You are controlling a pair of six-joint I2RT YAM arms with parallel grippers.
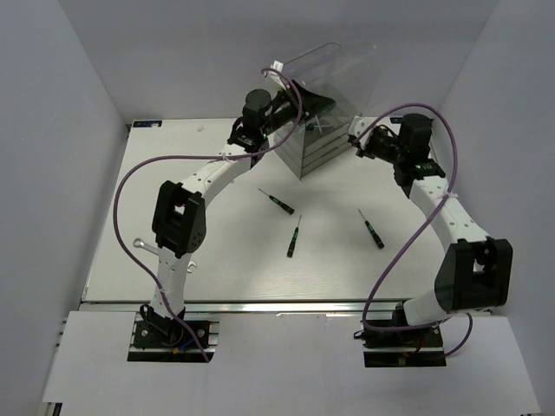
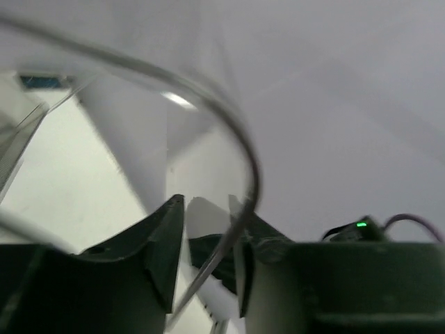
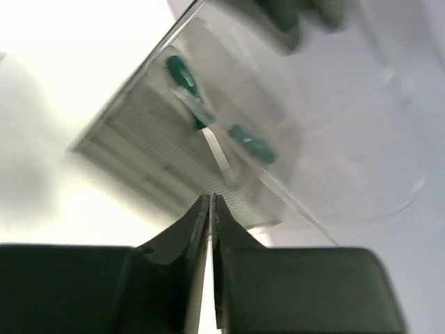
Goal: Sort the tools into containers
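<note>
Top external view: finding the drawer unit (image 1: 314, 143) sitting tilted at the far middle of the table (image 1: 217, 273), with the left gripper (image 1: 245, 137) right at its left side and the right gripper (image 1: 356, 139) just beside its right. Noting a left screwdriver (image 1: 277, 202), a middle screwdriver (image 1: 295, 236) and a right screwdriver (image 1: 372, 229) lying loose and apart on the table, and a wrench (image 1: 141, 247) lying by the left arm.

Left wrist view: seeing the jaws standing apart, with a clear rim (image 2: 240, 146) of the unit arcing down through the gap; not managing to tell whether either pad is touching it.

Right wrist view: seeing the jaws pressed together tip to tip, close to the unit's clear wall. Making out behind it two green handles (image 3: 182, 71) and a silver strip (image 3: 215, 149), probably another wrench, lying in the unit.

Judging the screwdrivers as light, stiff and apt to roll, so taking each across mid-handle. Judging the wrench as thin, slick and lying flat, so pinching its narrow edges mid-shank. Expecting the hollow unit to slide or tip under a push.
</note>
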